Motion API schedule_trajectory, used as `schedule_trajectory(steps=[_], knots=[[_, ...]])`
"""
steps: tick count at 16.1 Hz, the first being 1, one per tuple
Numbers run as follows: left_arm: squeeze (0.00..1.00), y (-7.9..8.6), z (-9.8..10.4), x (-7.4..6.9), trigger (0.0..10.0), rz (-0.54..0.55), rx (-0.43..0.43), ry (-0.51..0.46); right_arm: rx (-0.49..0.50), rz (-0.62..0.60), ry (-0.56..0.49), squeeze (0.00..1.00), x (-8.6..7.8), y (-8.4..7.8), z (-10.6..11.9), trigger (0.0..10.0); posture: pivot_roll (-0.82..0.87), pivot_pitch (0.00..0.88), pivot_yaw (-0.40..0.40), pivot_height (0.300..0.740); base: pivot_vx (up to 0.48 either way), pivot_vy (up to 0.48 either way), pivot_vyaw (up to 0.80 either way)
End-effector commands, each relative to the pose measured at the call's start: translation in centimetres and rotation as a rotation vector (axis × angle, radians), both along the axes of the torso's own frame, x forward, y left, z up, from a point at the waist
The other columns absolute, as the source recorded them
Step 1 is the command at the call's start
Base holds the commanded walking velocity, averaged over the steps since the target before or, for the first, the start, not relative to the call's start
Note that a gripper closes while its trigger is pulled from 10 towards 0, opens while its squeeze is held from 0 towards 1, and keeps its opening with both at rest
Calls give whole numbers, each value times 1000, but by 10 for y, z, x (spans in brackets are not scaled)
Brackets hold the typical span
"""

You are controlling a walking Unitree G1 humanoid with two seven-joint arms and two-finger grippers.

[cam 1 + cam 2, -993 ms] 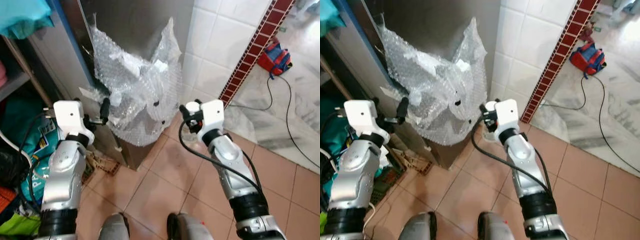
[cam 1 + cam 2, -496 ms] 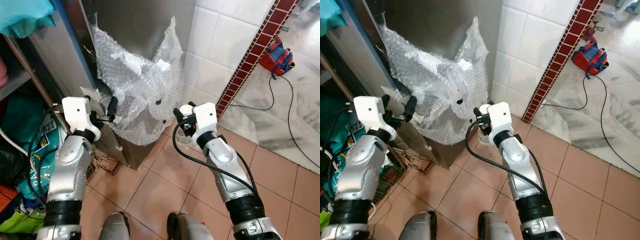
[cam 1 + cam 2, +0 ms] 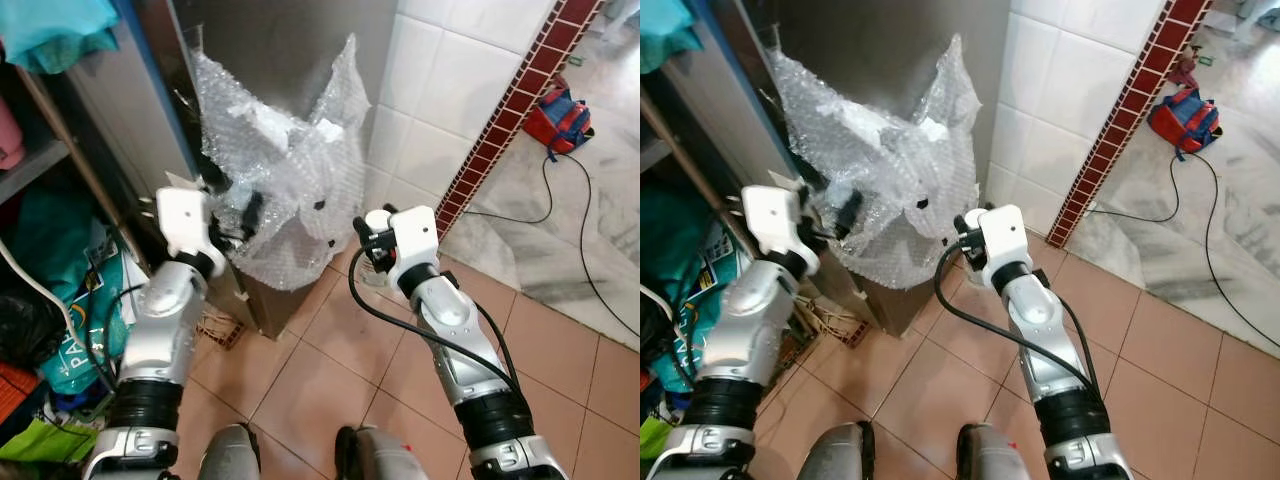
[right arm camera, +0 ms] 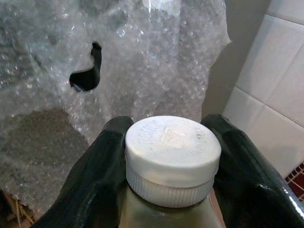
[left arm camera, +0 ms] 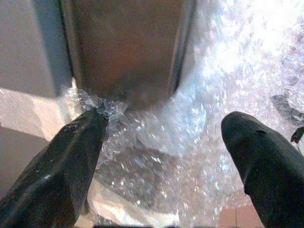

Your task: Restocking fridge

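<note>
Bubble wrap (image 3: 285, 190) covers most of the fridge (image 3: 280, 60) front — can't see what's behind it. The bottle (image 4: 172, 161) in the right claw (image 4: 168, 175) is cut off below its white cap — contents unreadable.

Both silver arms are raised forward, elbows bent, white wrist blocks level with one another. The left gripper (image 5: 161, 142) has its two black fingers (image 5: 57, 166) spread wide apart — nothing lies between them, though one tip touches the bubble wrap (image 3: 290, 170). The right gripper (image 4: 166, 156) is closed, its fingers (image 4: 95, 175) pressed to either side of a bottle (image 4: 172, 159) just under its white cap. The robot's feet (image 3: 230, 455) stand below, set side by side.
</note>
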State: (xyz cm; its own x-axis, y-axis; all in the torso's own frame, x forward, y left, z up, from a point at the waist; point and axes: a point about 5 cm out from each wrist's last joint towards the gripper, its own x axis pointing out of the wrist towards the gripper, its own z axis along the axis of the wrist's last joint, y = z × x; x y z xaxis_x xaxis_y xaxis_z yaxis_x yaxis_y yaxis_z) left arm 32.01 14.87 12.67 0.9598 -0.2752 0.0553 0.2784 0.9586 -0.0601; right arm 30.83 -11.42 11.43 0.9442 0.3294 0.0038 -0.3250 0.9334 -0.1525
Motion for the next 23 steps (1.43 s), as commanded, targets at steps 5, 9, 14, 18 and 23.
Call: schedule_trajectory(steps=[5,9,14,18,23], knots=[[0,-39,-8,3,10000,-188,57,22,-15,-71,-19,0,-5,-21,2,10000,0,141,-37,740,0,0,0],[0,-34,3,14,10000,-68,70,-56,-20,-85,-20,0,-5,-25,2,10000,-5,140,-37,740,0,0,0],[0,-12,15,21,10000,71,52,-123,-17,-79,-16,0,-5,-22,1,10000,2,141,-38,740,0,0,0],[0,-7,17,26,10000,115,26,-138,-18,-78,-15,0,-4,-22,1,10000,-5,142,-38,740,0,0,0],[0,-18,18,41,10000,14,8,-104,-26,-86,-20,0,-4,-25,3,10000,-25,136,-44,740,0,0,0]])
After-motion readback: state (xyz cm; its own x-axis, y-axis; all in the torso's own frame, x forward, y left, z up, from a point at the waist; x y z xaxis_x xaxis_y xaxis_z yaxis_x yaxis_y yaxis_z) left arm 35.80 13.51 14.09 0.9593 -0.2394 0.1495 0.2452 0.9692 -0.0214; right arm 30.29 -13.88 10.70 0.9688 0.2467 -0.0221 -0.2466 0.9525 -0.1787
